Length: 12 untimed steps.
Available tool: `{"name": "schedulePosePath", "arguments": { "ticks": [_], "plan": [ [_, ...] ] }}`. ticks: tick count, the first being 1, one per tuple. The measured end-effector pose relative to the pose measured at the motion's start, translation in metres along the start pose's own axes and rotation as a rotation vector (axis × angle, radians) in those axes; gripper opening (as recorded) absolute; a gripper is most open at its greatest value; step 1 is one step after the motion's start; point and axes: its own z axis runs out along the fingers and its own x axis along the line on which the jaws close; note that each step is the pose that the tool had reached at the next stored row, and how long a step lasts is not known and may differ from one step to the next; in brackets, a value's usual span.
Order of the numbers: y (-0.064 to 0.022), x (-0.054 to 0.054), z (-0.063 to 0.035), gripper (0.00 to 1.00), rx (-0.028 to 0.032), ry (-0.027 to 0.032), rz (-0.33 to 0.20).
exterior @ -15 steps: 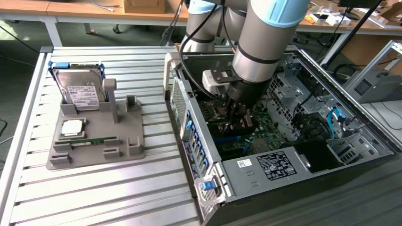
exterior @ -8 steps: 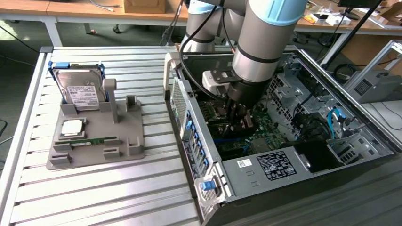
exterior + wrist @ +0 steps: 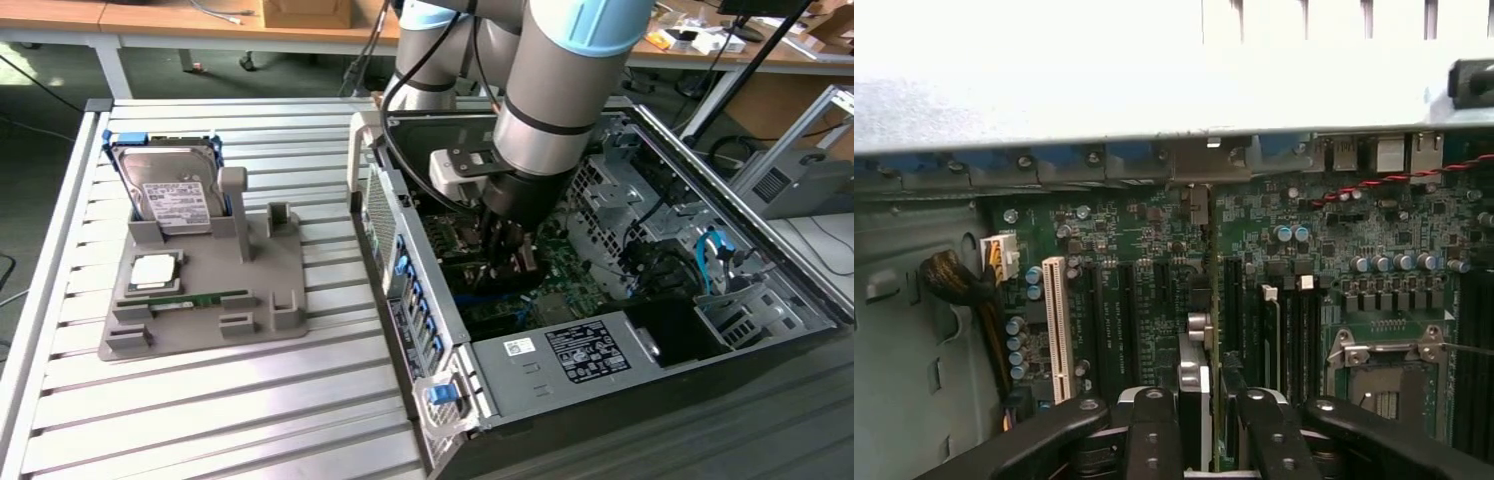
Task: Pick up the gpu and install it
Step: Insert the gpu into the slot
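The gpu (image 3: 1197,385) is a thin dark card seen edge-on, with a silver part near the fingers. It stands upright over the green motherboard (image 3: 1144,300), in line with the black expansion slots and reaching toward the case's rear wall. My gripper (image 3: 1202,432) is shut on it, a black finger (image 3: 1153,435) pressing on each side. In the exterior view the gripper (image 3: 513,252) is lowered deep into the open computer case (image 3: 400,262), just above the motherboard. Whether the card's edge sits in a slot is hidden by the fingers.
A white slot (image 3: 1057,328) and a cable bundle (image 3: 954,280) lie to one side of the card, memory slots and the CPU socket (image 3: 1382,368) to the other. Outside the case, a grey fixture (image 3: 267,300) holds a hard drive (image 3: 171,195), a chip (image 3: 152,270) and a green memory stick (image 3: 194,299).
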Motion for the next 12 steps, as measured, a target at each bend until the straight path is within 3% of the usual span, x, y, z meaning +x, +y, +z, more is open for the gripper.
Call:
{"name": "schedulePosePath", "arguments": {
  "ticks": [2,12],
  "plan": [
    [0.0,-0.0001,0.0001,0.27,0.0008,0.0166,0.003],
    [-0.0006,-0.0018,0.0004,0.27,0.0009,0.0218,0.037]
  ]
}}
